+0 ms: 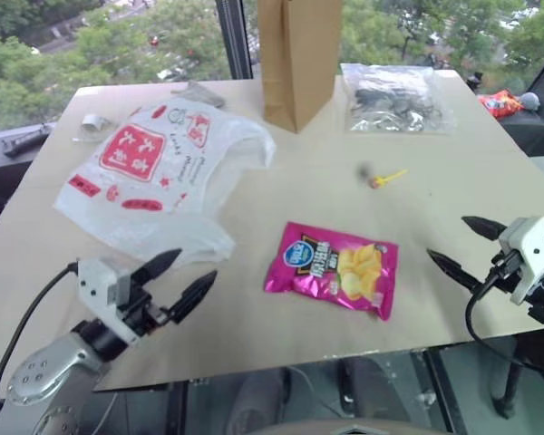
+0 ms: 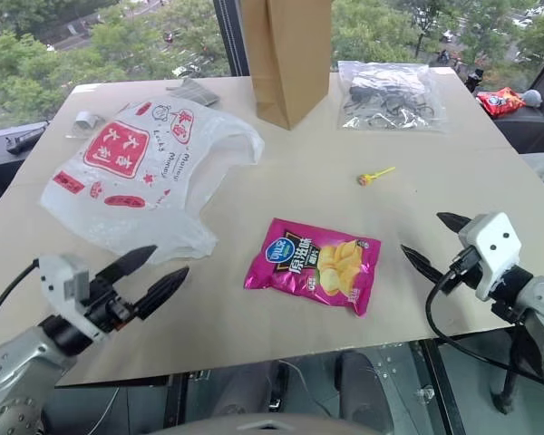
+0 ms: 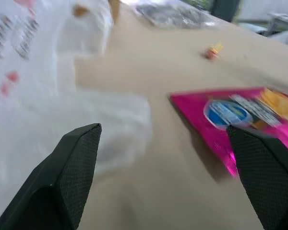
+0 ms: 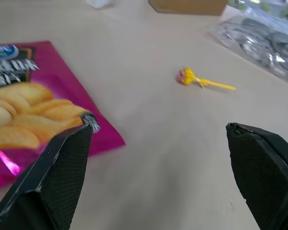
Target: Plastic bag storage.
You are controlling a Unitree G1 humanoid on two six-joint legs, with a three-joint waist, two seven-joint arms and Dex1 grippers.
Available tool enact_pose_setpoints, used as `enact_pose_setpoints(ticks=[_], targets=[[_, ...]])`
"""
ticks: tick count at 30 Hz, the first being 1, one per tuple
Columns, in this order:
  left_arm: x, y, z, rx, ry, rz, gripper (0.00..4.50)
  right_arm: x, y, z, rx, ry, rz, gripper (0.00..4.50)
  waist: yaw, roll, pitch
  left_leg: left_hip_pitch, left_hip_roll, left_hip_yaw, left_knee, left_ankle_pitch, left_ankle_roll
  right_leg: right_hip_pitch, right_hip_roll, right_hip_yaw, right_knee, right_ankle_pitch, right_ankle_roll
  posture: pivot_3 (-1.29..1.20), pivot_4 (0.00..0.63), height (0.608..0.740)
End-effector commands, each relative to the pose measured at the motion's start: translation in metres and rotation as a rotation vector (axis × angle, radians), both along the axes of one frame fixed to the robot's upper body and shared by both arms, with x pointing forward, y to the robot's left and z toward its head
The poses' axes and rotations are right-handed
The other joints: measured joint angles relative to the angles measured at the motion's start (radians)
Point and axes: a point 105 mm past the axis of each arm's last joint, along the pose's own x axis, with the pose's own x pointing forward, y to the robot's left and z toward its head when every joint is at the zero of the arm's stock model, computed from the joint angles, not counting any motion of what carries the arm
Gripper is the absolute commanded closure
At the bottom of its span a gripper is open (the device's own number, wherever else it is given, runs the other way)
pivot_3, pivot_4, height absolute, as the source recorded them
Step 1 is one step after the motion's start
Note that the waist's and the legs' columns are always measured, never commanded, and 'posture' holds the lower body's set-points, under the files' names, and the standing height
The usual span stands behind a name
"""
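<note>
The plastic bag (image 1: 159, 172) lies untouched on the bench (image 1: 281, 181), far left. Both the left gripper (image 1: 177, 281) and the right gripper (image 1: 462, 245) hover wide open and empty. Judging by this, reaching comes first, with the left gripper going to the bag's right edge.

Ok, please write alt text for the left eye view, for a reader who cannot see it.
A white plastic bag lies flat on a tan table, beside a pink chip packet. The left tool and right tool hover open at the near edge, holding nothing.

Head cameras high, wrist cameras low
Both eyes look down over the table (image 1: 281, 181); each wrist camera skims close, sharing the chip packet (image 3: 245, 120) and lollipop (image 4: 201, 81).
</note>
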Motion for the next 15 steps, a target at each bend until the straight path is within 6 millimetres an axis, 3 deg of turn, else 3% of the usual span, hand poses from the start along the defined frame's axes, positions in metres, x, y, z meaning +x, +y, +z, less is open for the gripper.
enact_pose_setpoints(ticks=[1,10,15], targets=[[0.026,-0.009,0.019,0.161,-0.046,0.106,0.18,-0.003,0.027,0.025,-0.002,-0.089,0.133,0.00,0.007,0.000,0.000,0.000,0.000,0.000,0.001,0.000,0.000,0.000,0.000,0.000,0.001,0.000,0.000,0.00,0.150,0.740],[0.116,-0.036,0.052,0.396,-0.054,0.328,0.18,0.010,0.050,0.045,-0.004,-0.143,0.171,0.00,0.009,-0.001,0.000,0.001,-0.003,-0.002,0.000,0.000,-0.001,0.000,0.000,0.000,0.003,0.005,0.000,0.00,0.150,0.740],[0.149,-0.043,0.032,0.558,0.015,0.479,0.18,0.008,0.058,0.054,-0.011,-0.157,0.178,0.00,0.007,-0.001,0.000,-0.001,-0.005,-0.002,0.000,0.002,-0.004,-0.001,0.000,0.000,0.001,0.005,0.000,0.00,0.150,0.740]])
